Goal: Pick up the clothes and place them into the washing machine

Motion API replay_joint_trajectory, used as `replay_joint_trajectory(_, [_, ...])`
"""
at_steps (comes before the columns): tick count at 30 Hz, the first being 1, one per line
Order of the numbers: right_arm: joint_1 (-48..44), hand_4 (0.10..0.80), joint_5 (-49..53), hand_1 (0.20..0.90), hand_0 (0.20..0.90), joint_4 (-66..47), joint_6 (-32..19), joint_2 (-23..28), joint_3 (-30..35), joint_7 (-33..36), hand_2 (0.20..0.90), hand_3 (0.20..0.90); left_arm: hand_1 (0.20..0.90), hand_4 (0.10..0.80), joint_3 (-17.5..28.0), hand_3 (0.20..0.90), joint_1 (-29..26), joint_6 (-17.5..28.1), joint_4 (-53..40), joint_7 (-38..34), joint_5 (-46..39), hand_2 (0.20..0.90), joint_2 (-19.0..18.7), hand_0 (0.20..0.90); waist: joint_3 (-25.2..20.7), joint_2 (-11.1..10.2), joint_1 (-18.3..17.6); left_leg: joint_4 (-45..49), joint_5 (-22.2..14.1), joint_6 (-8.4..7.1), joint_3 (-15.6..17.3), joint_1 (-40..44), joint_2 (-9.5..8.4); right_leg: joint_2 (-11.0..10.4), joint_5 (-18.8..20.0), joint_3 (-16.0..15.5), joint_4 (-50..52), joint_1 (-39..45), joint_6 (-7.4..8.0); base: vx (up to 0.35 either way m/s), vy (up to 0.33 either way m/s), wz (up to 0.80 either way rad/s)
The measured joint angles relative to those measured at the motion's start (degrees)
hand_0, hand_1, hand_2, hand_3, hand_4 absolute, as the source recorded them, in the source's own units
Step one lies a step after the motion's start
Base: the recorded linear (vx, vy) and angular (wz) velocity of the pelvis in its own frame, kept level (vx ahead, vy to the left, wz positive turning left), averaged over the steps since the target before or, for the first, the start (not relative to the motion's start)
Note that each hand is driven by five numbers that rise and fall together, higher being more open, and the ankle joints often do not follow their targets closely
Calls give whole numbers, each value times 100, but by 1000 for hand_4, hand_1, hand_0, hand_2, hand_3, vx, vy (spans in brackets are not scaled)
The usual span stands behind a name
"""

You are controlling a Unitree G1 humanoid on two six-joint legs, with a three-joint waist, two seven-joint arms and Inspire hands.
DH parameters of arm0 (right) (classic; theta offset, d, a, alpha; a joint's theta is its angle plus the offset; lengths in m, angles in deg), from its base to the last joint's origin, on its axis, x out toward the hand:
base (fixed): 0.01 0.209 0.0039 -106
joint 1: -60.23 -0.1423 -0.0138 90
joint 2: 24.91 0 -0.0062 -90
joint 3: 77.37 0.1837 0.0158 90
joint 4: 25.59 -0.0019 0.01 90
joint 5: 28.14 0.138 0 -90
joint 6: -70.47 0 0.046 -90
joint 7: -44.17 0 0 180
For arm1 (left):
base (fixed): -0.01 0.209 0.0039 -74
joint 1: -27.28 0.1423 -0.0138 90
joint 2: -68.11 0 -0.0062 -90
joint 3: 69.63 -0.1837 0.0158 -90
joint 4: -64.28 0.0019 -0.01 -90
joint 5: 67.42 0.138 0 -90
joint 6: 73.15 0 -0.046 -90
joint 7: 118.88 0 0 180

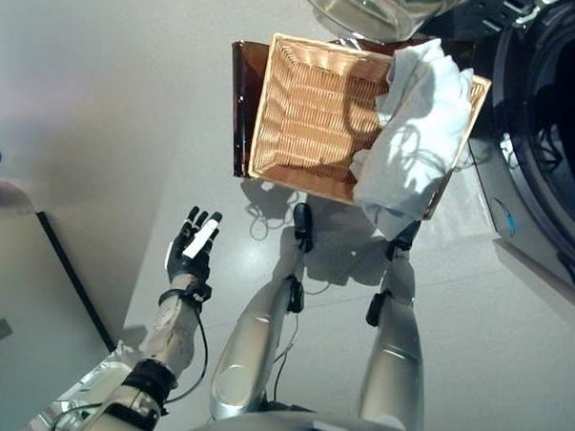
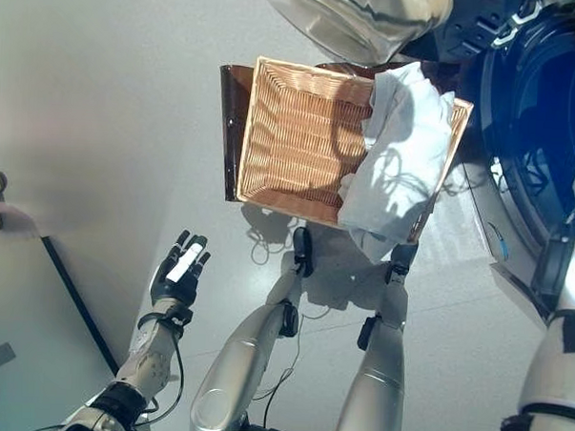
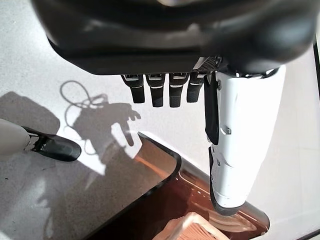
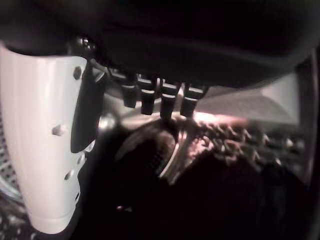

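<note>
A white cloth [image 1: 417, 135] is seen draped over one end of a wicker basket [image 1: 311, 116], the end nearer the washer [image 1: 548, 141]. Its long axis runs across the basket from the far rim to the near rim, and its lower end hangs past the near rim toward the floor [image 1: 111, 103]. The upper end is bunched at the far corner, just below the washer's open glass door [image 1: 373, 9]. The rest of the basket is seen bare inside. The basket rests on a dark brown tray [image 1: 241, 108], which shows along the side away from the cloth.

The left hand [image 1: 192, 250] is held over the floor, well apart from the basket and nearer the robot than it, with nothing in it. Its fingers [image 3: 160, 90] are extended and loosely spread, and the white-covered thumb [image 3: 240, 145] lies straight beside them. In the left wrist view the tray's rounded corner [image 3: 170, 160] is seen beyond the fingertips, with a little wicker showing past it.

The right hand [image 4: 45, 140] is shown only in its own wrist view, inside a dark space with the perforated metal of the drum [image 4: 240, 145] ahead of it. Its fingers [image 4: 150, 97] are straight and slack, its thumb is extended, and nothing is held. The cloth is well apart from this hand too.
</note>
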Motion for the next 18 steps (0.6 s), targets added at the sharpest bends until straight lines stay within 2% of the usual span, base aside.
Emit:
replay_joint_trajectory(5, [399, 800, -791, 900, 900, -156, 363, -2, -68, 120, 900, 900, 900, 800, 13, 900, 0, 2, -11, -22, 15, 900, 6, 900, -7, -21, 0, 76, -6, -5, -26, -57, 3, -1, 1, -10, 6, -1, 0, -7, 6, 4])
replay_joint_trajectory(6, [748, 800, -1013, 900, 900, -440, 430, -14, -70, 141, 900, 900, 900, 800, 29, 900, 0, 3, -8, -23, 34, 900, 5, 900, -22, -61, 7, 114, -15, 7, -32, -74, 14, 3, 1, -17, 5, -1, 0, 0, 0, 0])
replay_joint_trajectory(11, [1278, 800, -1426, 900, 900, -981, 449, -112, 8, 226, 900, 900, 900, 800, 255, 900, -4, 40, 4, -36, 107, 900, 67, 900, -29, -155, -12, 141, -18, 3, -34, -74, 34, 20, 1, -21, 17, 6, -1, 0, 0, -1])
replay_joint_trajectory(13, [1592, 800, -1683, 900, 900, -1331, 427, -301, 26, 245, 900, 900, 900, 800, 371, 900, -14, 88, 28, -37, 130, 900, 68, 900, -36, -264, -43, 166, -25, -8, -29, -69, 62, 43, 2, -18, 20, 15, -2, 0, 1, -2])
replay_joint_trajectory(15, [1856, 800, -1831, 900, 900, -1647, 425, -472, 56, 273, 900, 900, 900, 800, 373, 900, -41, 107, 48, -37, 188, 900, 77, 900, -31, -277, -70, 198, -28, -13, -70, -33, 75, 49, 3, -52, 15, 100, -4, 4, -10, 6])
replay_joint_trajectory(18, [1983, 800, -2001, 900, 900, -1554, 396, -882, 46, 328, 900, 900, 900, 800, 372, 900, -40, 116, 154, -30, 288, 900, 83, 900, -36, -289, -78, 195, -52, -42, -81, 112, 72, 46, 1, -62, 2, 253, -3, 0, -2, 2])
